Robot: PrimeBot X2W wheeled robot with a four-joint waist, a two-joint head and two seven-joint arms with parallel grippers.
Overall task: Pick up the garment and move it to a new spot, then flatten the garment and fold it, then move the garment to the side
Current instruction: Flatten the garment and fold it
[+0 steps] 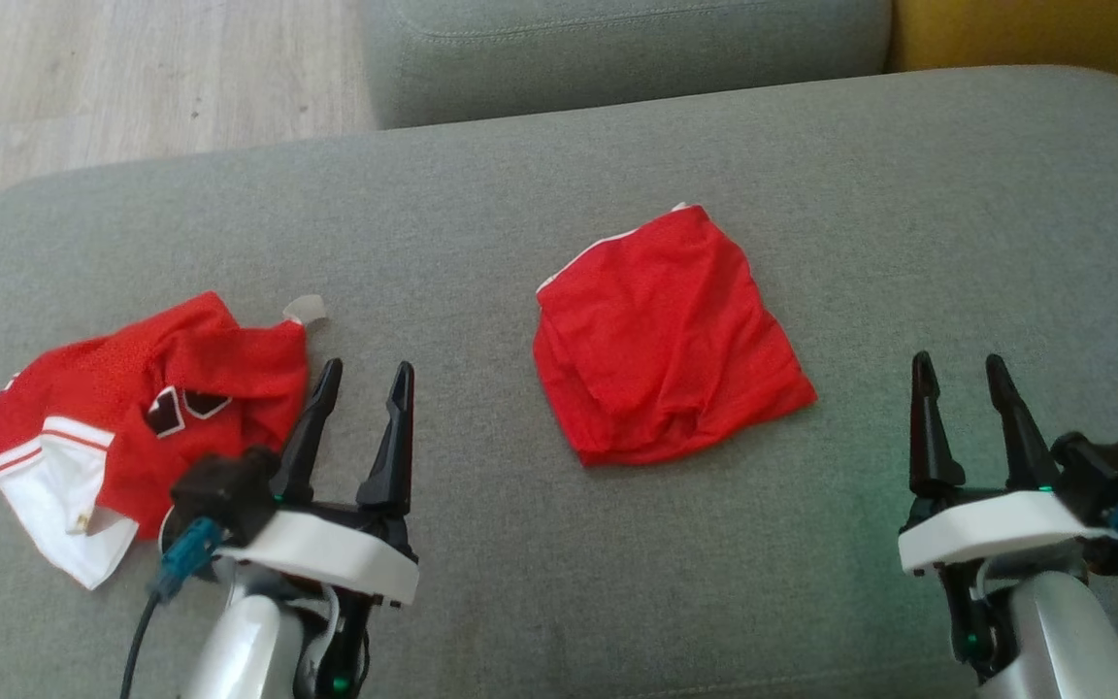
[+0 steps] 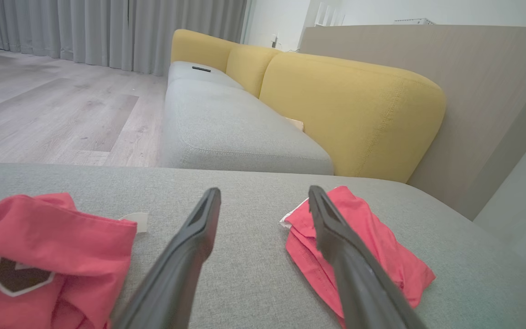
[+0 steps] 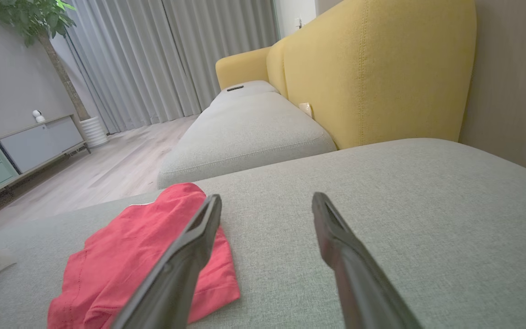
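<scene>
A folded red garment [image 1: 666, 340] lies flat near the middle of the grey sofa cushion [image 1: 559, 602]. A second, crumpled red and white jersey [image 1: 132, 388] with dark patches lies at the left. My left gripper [image 1: 368, 367] stands open and empty just right of the jersey, with its fingers pointing up the cushion. My right gripper [image 1: 958, 359] is open and empty too, apart from the folded garment on its left. In the left wrist view the open gripper [image 2: 264, 192] has the jersey [image 2: 53, 237] to its left and the folded garment [image 2: 381, 242] to its right. In the right wrist view the folded garment [image 3: 126, 246] lies left of the open gripper [image 3: 267, 197].
A second grey seat cushion [image 1: 617, 58] adjoins the far edge, with a yellow backrest [image 2: 354, 114] beyond it. Wooden floor [image 1: 132, 78] drops off past the cushion's far left edge. A small white tag [image 1: 307, 309] pokes out beside the jersey.
</scene>
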